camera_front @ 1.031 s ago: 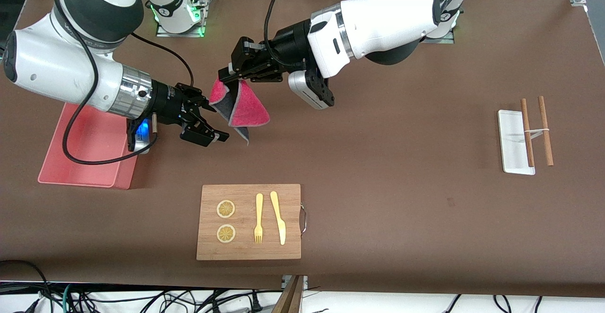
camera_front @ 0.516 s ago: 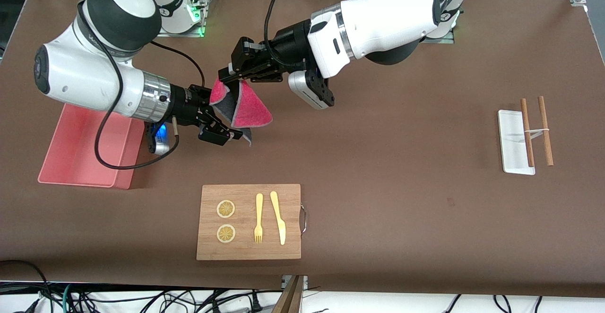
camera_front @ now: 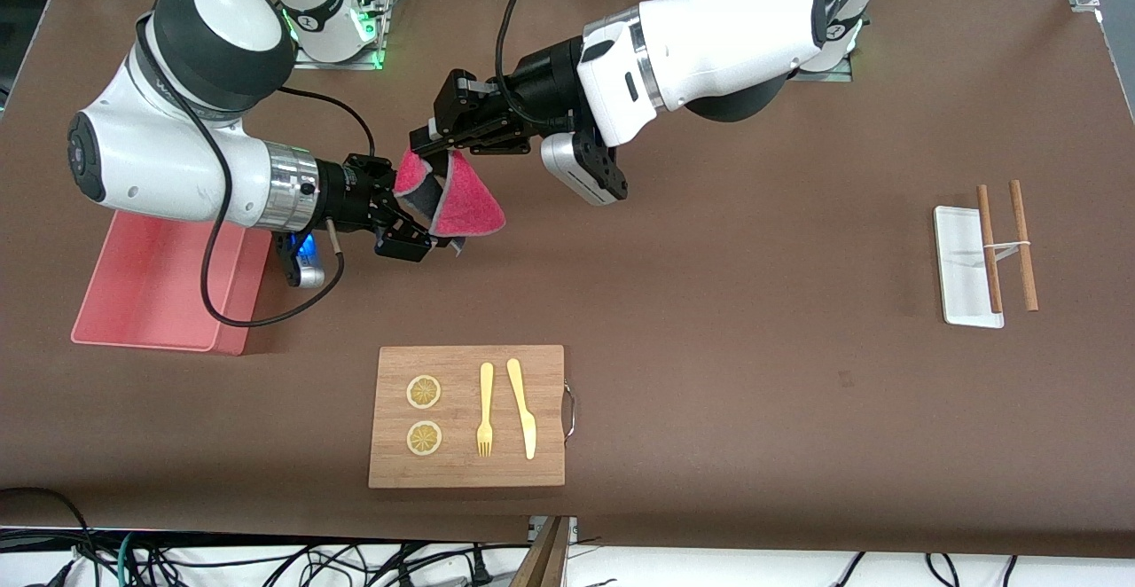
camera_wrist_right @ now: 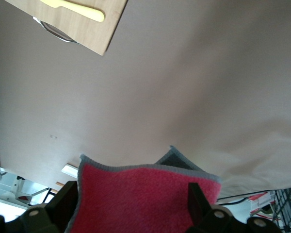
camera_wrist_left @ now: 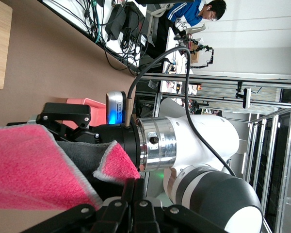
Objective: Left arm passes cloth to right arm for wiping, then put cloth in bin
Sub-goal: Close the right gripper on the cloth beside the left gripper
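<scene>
Bare brown bench [camera_front: 709, 321] surrounds both claws: left claw [camera_front: 424, 145] clenched on the cloth [camera_front: 461, 201], right claw [camera_front: 403, 219] spread around its edge.

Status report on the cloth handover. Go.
Left gripper shut on cloth, above the table. Right gripper around its hanging edge, fingers open. Bin partly obstructed by right arm.

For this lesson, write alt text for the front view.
Above the brown table, the left gripper holds a hanging pink cloth while the right gripper is open around its lower edge. A pink bin sits below the right arm.
</scene>
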You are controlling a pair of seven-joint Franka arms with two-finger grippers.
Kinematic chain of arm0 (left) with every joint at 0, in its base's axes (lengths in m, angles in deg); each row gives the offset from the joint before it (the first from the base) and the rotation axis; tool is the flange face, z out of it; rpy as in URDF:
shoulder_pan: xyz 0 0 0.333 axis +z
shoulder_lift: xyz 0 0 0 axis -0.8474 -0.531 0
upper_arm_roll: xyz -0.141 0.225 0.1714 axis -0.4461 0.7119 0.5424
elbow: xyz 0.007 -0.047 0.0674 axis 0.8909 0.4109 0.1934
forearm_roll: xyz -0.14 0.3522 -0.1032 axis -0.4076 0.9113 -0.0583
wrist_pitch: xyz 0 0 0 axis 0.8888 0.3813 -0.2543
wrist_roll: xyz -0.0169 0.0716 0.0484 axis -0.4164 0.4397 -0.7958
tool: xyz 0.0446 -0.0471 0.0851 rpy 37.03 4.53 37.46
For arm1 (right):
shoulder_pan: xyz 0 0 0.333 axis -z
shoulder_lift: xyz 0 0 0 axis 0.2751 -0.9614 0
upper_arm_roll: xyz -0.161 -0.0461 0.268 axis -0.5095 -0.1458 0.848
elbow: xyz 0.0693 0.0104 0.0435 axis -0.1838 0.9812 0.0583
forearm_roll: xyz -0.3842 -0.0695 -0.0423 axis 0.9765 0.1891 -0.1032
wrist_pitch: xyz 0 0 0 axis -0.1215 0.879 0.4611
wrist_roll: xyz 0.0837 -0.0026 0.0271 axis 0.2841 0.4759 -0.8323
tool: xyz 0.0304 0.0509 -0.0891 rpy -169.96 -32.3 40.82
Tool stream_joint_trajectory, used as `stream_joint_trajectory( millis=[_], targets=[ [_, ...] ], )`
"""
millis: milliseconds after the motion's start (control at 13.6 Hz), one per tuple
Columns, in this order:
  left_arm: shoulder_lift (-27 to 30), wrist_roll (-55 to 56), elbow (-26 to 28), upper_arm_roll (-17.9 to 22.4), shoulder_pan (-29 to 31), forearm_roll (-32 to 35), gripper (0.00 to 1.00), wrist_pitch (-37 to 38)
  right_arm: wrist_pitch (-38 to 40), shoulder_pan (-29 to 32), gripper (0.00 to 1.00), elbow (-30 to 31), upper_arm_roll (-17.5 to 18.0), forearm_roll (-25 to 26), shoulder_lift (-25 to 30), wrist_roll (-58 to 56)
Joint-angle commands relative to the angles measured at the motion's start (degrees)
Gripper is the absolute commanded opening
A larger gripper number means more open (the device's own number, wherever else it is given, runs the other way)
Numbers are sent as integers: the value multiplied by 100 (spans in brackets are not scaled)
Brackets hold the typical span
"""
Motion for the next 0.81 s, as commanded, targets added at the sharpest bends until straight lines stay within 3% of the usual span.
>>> stream_joint_trajectory(
  millis=[0, 516, 589, 737],
  targets=[
    [-85, -37, -169, 17, -49, -155, 0, -34, 328, -25, 100, -20, 6, -21, -67, -84],
    [-85, -63, -168, 17, -49, -155, 0, -34, 1331, -8, 98, -20, 6, -47, -287, -32],
    [-94, -63, -169, 17, -49, -155, 0, -34, 1401, 10, 82, -20, 6, -65, -296, -49],
    [-94, -63, -168, 17, -49, -155, 0, -34, 1419, 28, 23, -37, 6, -126, -304, -110]
  ],
)
